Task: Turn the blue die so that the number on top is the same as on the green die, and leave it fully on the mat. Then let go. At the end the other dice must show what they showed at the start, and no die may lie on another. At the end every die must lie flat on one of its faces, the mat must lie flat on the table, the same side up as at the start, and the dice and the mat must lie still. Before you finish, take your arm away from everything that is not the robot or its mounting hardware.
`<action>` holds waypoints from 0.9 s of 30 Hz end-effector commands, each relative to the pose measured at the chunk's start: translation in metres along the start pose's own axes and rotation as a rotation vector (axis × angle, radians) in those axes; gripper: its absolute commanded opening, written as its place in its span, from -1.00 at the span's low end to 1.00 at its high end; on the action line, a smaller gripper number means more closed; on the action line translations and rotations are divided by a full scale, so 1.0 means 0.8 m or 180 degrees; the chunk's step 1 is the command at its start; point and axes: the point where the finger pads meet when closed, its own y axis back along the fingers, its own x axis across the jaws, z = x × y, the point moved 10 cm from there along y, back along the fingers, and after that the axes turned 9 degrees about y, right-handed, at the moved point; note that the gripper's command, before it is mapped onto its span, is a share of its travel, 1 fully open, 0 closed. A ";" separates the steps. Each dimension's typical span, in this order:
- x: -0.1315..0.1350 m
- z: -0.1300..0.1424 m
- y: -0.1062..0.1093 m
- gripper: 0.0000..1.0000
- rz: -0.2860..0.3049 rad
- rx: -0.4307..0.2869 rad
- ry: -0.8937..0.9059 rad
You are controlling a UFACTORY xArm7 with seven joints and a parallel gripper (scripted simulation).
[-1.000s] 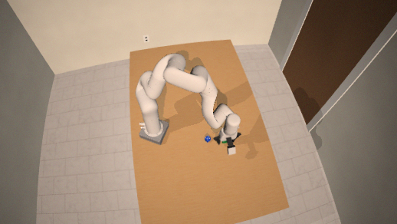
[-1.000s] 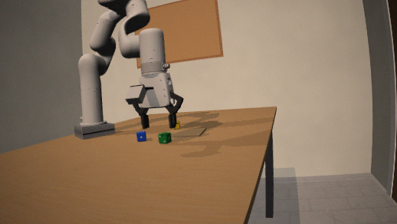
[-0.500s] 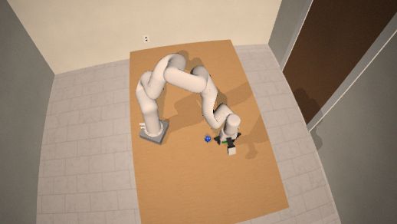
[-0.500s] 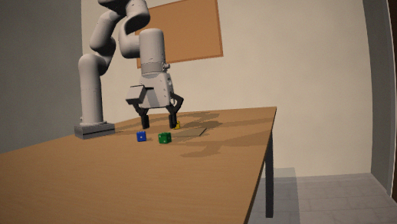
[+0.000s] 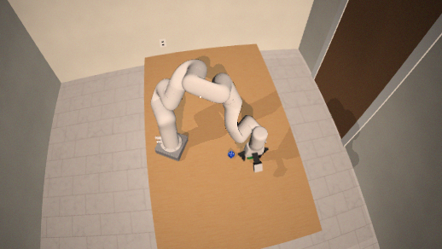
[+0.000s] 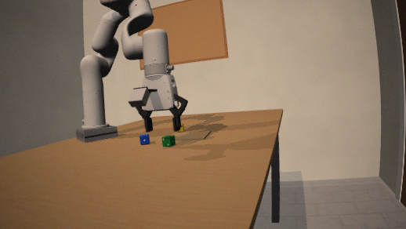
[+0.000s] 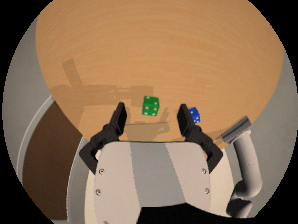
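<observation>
Behind the green die (image 5: 250,158) (image 6: 168,141) (image 7: 150,106) in the exterior view, hand (image 5: 254,154) (image 6: 162,127) (image 7: 152,109) up off the surface (image 5: 205,196) (image 6: 117,169) (image 7: 160,55), fingers spread wide, nothing between them. Fingertips point down; neither finger seen touching a die.

Exterior view, left to right. Left of the green die, and apart from it: blue die (image 5: 230,154) (image 6: 144,139) (image 7: 194,115), on the bare surface, off the mat. Sits flat. One-pip face turned toward this viewpoint. Cube, so no long axis. Deep blue, white pips; count on top too small to read for certain. Wrist view has it partly behind a finger.

Green die: also a cube, white pips, two upright faces showing. Behind and right of it, thin tan mat (image 6: 196,135) (image 7: 147,131), flat. Farther back, yellow die (image 6: 181,128), partly hidden by the right-hand finger in the picture.
</observation>
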 end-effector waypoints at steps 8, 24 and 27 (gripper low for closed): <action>-0.001 -0.001 0.002 1.00 -0.0011 0.0006 -0.0001; 0.087 0.040 0.001 1.00 -0.0011 0.0006 -0.0001; 0.109 0.050 0.001 1.00 -0.0011 0.0006 -0.0001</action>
